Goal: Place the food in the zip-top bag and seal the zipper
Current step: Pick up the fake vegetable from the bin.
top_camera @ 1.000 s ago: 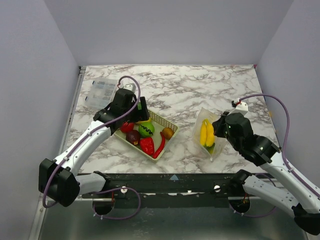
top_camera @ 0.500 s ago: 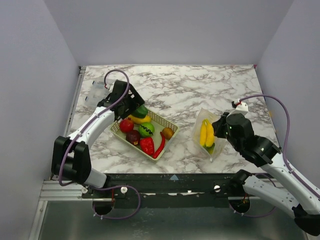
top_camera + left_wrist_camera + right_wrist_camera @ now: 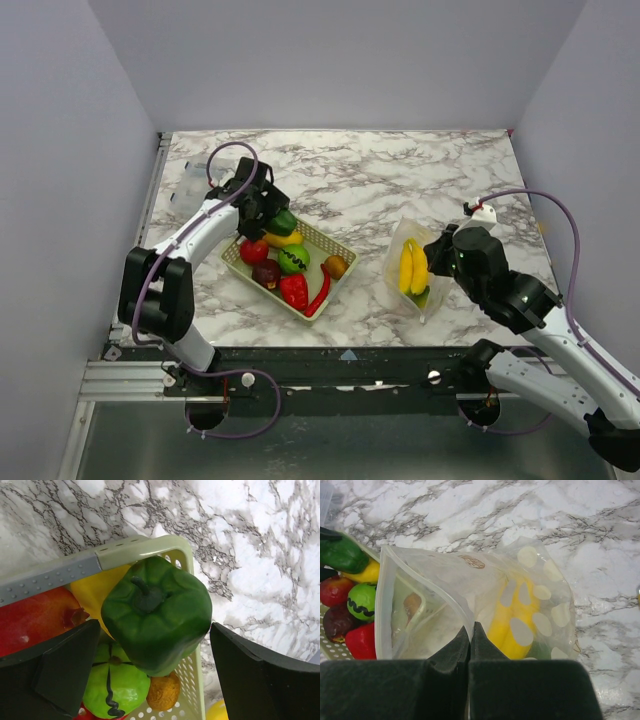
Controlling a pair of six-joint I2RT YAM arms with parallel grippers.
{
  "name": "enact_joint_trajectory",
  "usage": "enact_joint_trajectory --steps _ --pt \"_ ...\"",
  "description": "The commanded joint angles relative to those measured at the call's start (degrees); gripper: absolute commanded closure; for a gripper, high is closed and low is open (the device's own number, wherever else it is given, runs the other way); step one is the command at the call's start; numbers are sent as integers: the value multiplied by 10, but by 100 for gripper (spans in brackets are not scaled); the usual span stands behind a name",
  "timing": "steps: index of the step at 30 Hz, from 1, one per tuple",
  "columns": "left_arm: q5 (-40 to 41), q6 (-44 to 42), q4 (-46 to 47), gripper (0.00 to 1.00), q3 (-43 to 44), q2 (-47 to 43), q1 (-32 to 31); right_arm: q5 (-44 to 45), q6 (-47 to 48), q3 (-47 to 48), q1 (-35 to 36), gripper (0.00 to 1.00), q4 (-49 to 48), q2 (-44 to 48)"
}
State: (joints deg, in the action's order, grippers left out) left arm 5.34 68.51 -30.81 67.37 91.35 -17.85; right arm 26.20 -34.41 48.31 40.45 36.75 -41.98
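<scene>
Picking the pepper (image 3: 155,610) out of the basket (image 3: 135,550) is the step you are on. Your left jaws stand wide, one on each side of the pepper and right up against it. I cannot tell if they squeeze it yet.

Your right jaws are pinched tight on the top edge of the bag (image 3: 450,565) and hold its mouth open toward the basket. The bag sits on the counter (image 3: 400,170), well apart from the basket, with the bananas (image 3: 512,625) inside. More food (image 3: 292,260) lies in the basket, and the zipper (image 3: 432,585) is not shut, so I think the job is only partly done.

Next, I think you need a firm grip on the pepper, then a lift over the rim. Carry it across to the bag's mouth and let go only when it is well inside. The pepper is fat and smooth, so it could slip.
</scene>
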Motion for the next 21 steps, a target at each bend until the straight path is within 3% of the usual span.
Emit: enact_joint_trajectory --steps 1,6,9,11,21 --pt "30 25 -56 9 39 29 3 -3 7 -6 2 99 -18 2" --pt "27 21 -16 15 17 36 4 -4 8 -7 2 99 -20 -1" --pt "-2 11 6 37 16 44 10 -7 8 -6 2 99 -17 -1" --pt "-1 5 1 44 20 39 10 -6 8 -7 2 99 -19 3" --pt "-18 -73 0 49 -47 -111 -13 -15 10 -9 2 99 -24 -2"
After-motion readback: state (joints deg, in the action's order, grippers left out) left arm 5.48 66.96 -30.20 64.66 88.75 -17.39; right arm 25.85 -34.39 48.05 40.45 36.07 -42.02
